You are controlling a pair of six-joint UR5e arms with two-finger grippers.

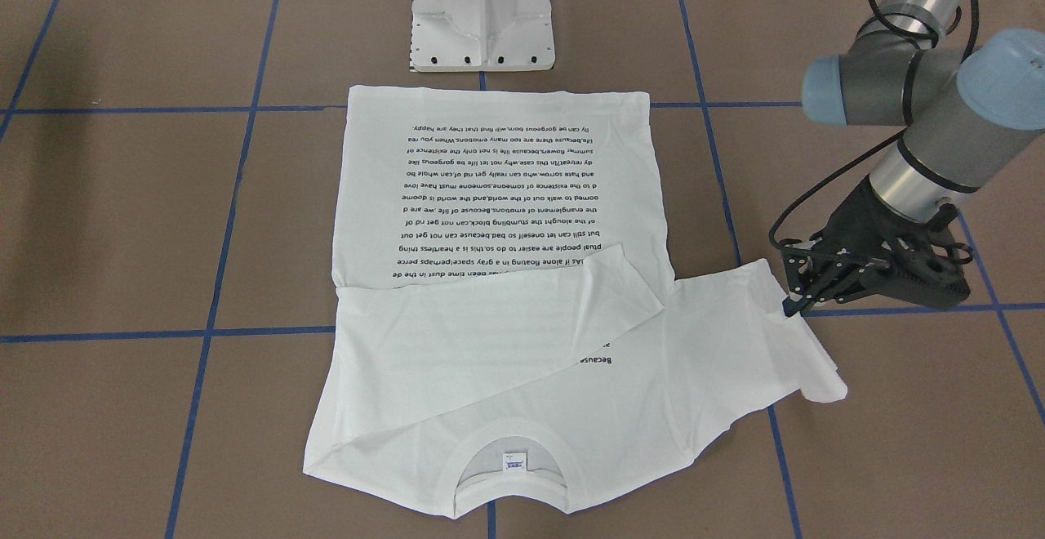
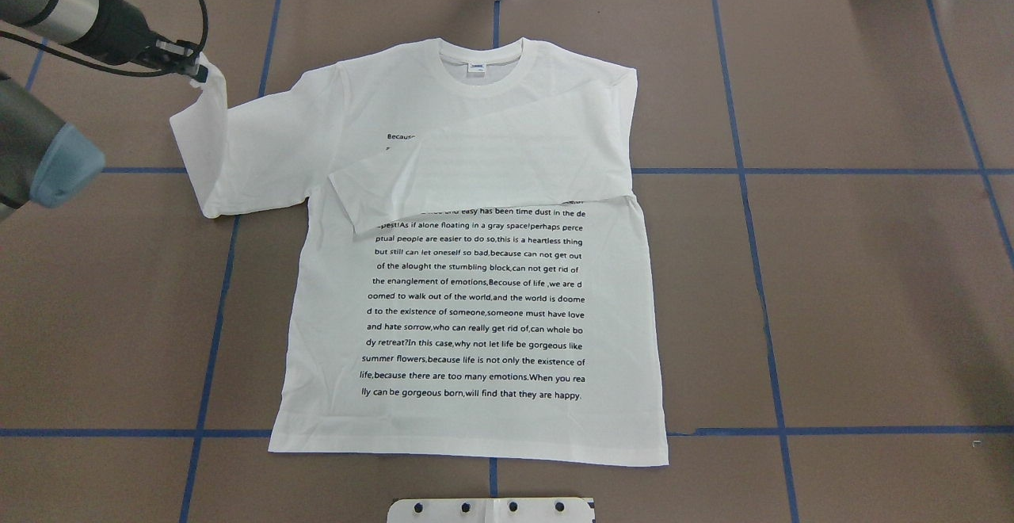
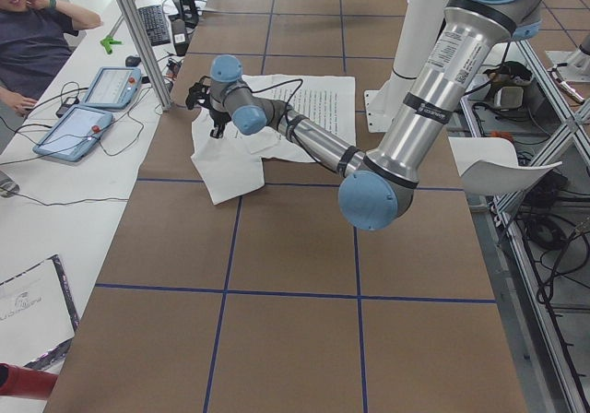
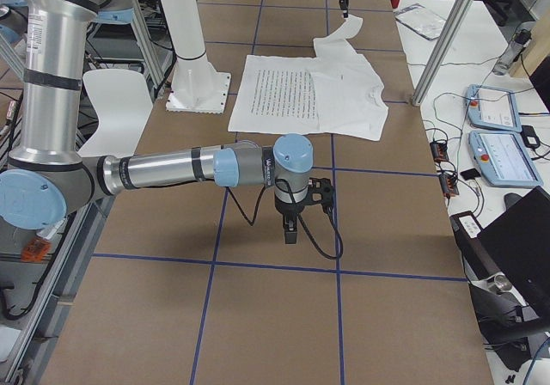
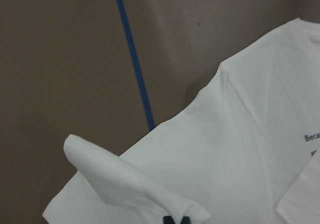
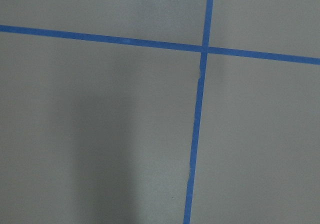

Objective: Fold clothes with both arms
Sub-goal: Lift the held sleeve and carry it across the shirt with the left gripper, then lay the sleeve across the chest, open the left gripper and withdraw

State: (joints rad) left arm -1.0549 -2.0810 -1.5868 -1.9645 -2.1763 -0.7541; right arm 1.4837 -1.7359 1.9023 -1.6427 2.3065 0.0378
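Flat on the brown desk (image 2: 832,285) lies the white long-sleeved T-shirt (image 2: 475,301), printed side up. In the overhead view it fills the middle of the frame, with its ribbed collar (image 2: 481,85) and small neck label (image 2: 478,68) toward the top edge and its hem toward the bottom, just above the white pedestal base (image 2: 491,510). One sleeve (image 2: 507,150) is folded across the chest and covers the top lines of black text. The other sleeve (image 2: 238,150) stretches out toward the upper left of that frame, where its end turns upward. The left tool (image 2: 200,74) has its fingers pinched narrow on the cuff of this outstretched sleeve and holds it raised off the desk. In the left wrist view the fingertips (image 5: 176,219) show at the bottom edge with white cloth bunched over them. The right tool (image 4: 290,232) shows only in the side view, low in the middle of that frame, pointing down over bare desk well apart from the shirt. Whether it is wide or narrow I cannot tell. Its wrist camera sees only brown surface crossed by blue tape lines (image 6: 197,134).
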